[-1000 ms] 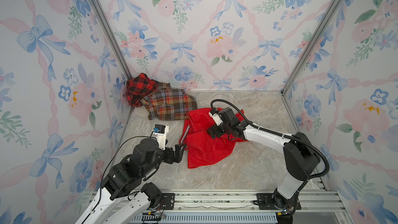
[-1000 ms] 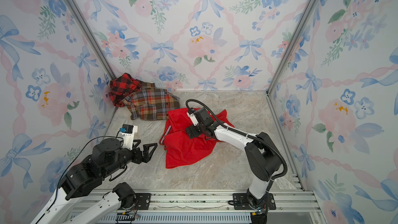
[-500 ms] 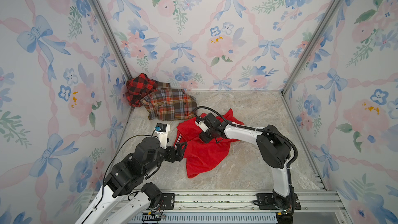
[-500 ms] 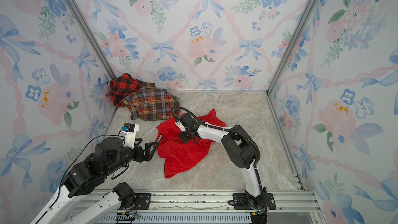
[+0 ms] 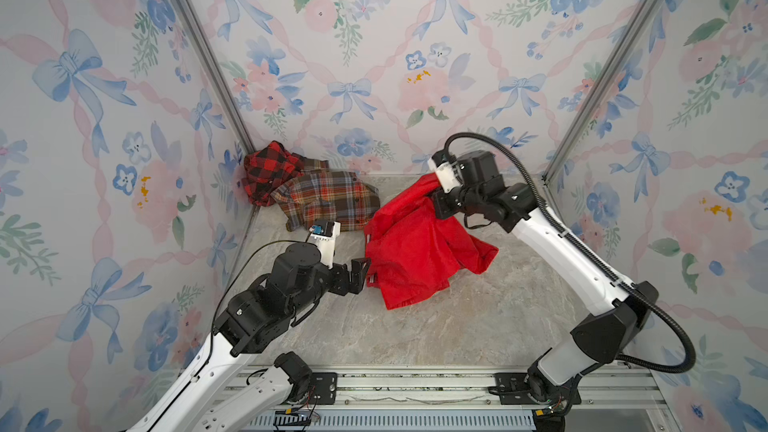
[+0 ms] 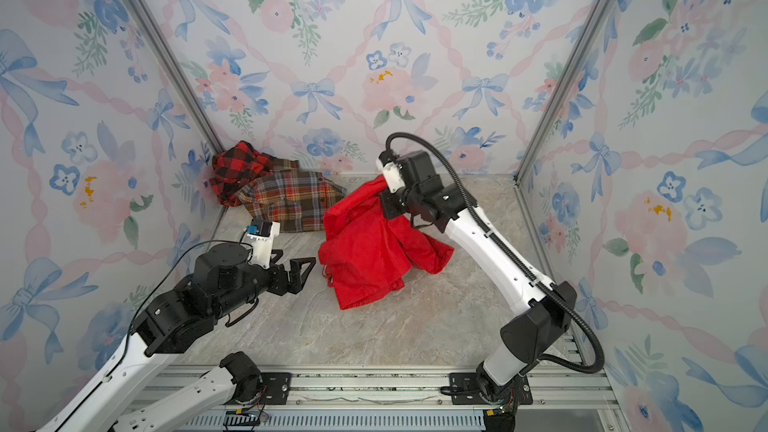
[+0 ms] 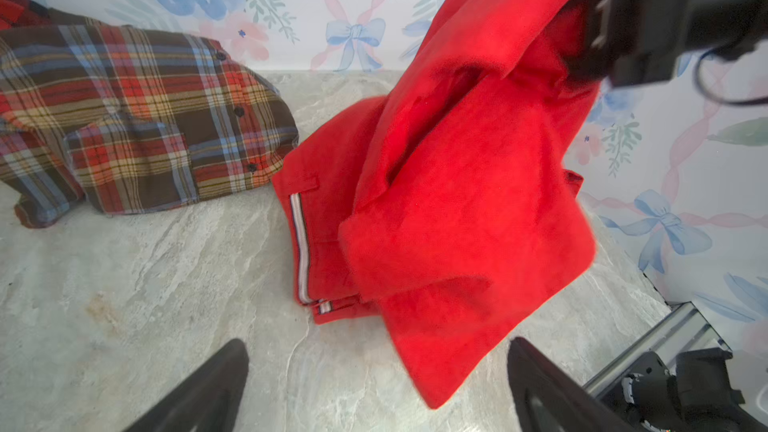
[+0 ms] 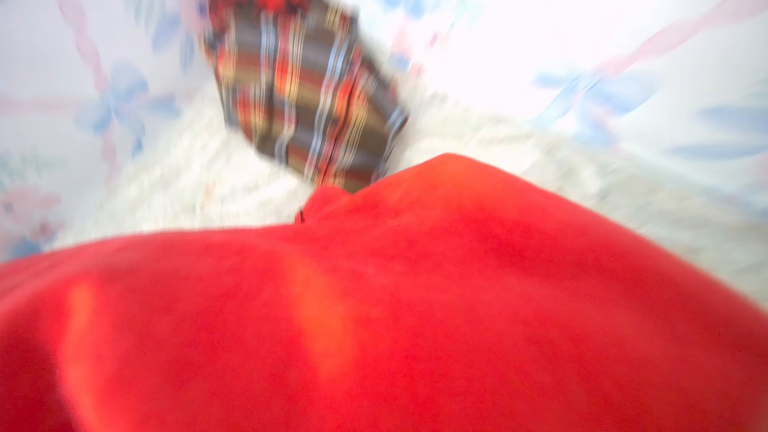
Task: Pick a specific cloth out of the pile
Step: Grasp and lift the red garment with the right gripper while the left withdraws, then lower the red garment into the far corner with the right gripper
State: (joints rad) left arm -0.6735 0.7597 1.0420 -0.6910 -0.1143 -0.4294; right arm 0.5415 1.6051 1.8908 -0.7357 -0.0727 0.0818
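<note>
Cloth (image 5: 415,251), plain red and softly creased with a striped hem, hangs bunched from the right gripper (image 5: 435,197), whose jaws are clamped on its top fold. Beside its lower edge the left gripper (image 5: 360,273) gapes wide, holding nothing. Beyond its fingers (image 7: 208,388) lies the crumpled plaid pile (image 5: 320,201).

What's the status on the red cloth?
Right hand shut on red cloth, one end up, rest on table. Left hand open beside it. Pile close by, nothing blocking.
</note>
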